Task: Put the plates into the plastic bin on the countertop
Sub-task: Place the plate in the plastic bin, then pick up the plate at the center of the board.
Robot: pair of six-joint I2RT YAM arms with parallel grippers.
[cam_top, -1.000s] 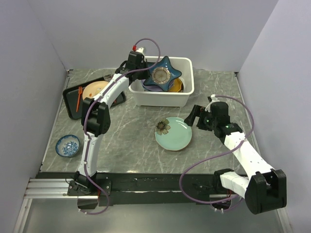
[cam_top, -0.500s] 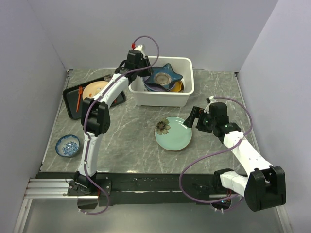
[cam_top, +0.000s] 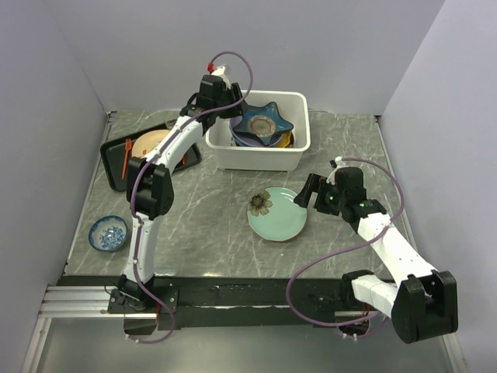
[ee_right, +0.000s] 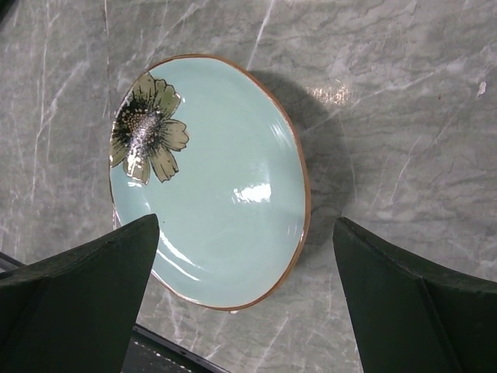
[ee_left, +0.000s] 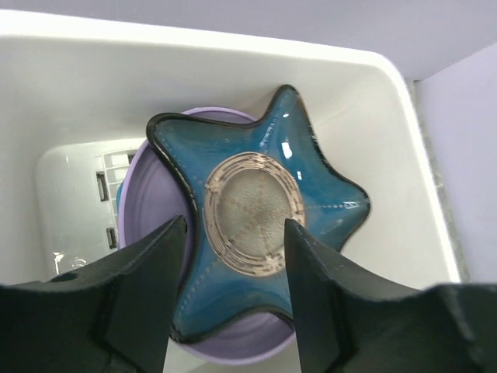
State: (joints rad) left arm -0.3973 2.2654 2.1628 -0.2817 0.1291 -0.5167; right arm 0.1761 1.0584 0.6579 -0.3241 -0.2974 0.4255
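Observation:
The navy star-shaped plate (cam_top: 266, 123) (ee_left: 256, 225) lies on a stack of plates inside the white plastic bin (cam_top: 256, 159) (ee_left: 194, 39), on top of a pale purple plate (ee_left: 144, 202). An orange plate (cam_top: 284, 140) peeks out beneath. My left gripper (cam_top: 234, 109) (ee_left: 234, 225) hovers over the bin's left end, open, with the star plate below the gap and free of both fingers. A pale green plate with a flower (cam_top: 277, 215) (ee_right: 210, 179) rests on the grey countertop (cam_top: 202, 217). My right gripper (cam_top: 309, 194) (ee_right: 245, 225) stands wide open above its right rim.
A flat black tray (cam_top: 116, 171) at the left holds a beige plate (cam_top: 151, 142) and an orange utensil (cam_top: 126, 158). A small blue bowl (cam_top: 108, 232) sits near the front left. Grey walls close in the left, back and right sides.
The star plate, held tilted up a second ago, now lies flat on the stack in the bin. My left gripper has opened and let it go. The right arm barely moved.

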